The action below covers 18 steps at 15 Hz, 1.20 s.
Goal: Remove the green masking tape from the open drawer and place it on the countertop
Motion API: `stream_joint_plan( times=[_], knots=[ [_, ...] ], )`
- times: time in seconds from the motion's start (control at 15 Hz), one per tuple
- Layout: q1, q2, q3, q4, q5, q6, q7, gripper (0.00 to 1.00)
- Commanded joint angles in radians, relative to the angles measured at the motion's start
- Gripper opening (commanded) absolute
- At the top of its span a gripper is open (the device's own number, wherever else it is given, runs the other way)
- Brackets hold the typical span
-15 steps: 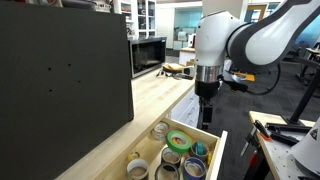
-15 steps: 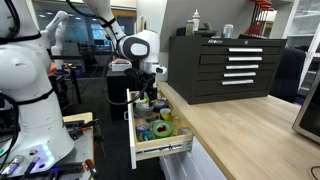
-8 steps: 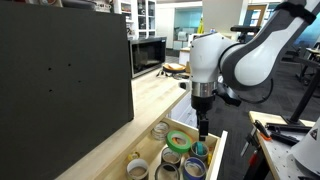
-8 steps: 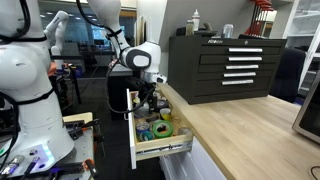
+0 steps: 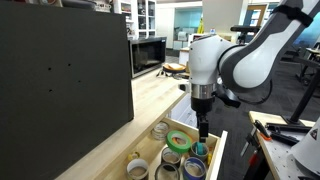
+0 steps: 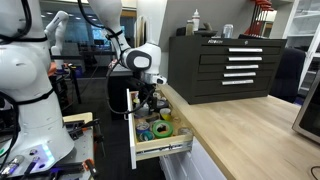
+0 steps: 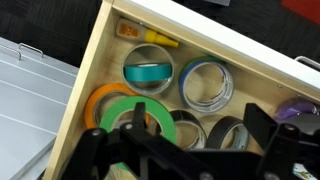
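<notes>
Approach for the grasp is the step in hand: my jaws hang spread and empty just above the rolls in the drawer (image 7: pixel 97 50). Green tape (image 7: pixel 118 104) lies flat there against an orange roll (image 7: pixel 90 102), partly under one finger. Next, I judge, a small shift so the jaws straddle its rim, then lower, close, and lift toward the surface (image 5: pixel 150 100).

The arm (image 5: pixel 245 50) is glossy white, made of rounded, bulbous links with thin dark seams at the joints. A silver cylindrical wrist (image 5: pixel 201 96) carries the black hand (image 5: pixel 203 130). In the wrist view its fingers (image 7: pixel 137 118) are matte black bars.
</notes>
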<state>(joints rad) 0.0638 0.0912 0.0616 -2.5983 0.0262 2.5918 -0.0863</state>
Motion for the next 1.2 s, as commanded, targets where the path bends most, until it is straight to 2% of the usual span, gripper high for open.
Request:
stream_joint_plan(
  times=[0.0,0.53,1.13],
  knots=[
    [0.009,0.074,0.008,0.025,-0.021,0.037,0.027,1.00],
    [0.018,0.254,0.009,0.173,-0.049,0.049,0.020,1.00],
    [0.011,0.389,-0.019,0.295,-0.084,0.084,0.009,1.00]
  ],
)
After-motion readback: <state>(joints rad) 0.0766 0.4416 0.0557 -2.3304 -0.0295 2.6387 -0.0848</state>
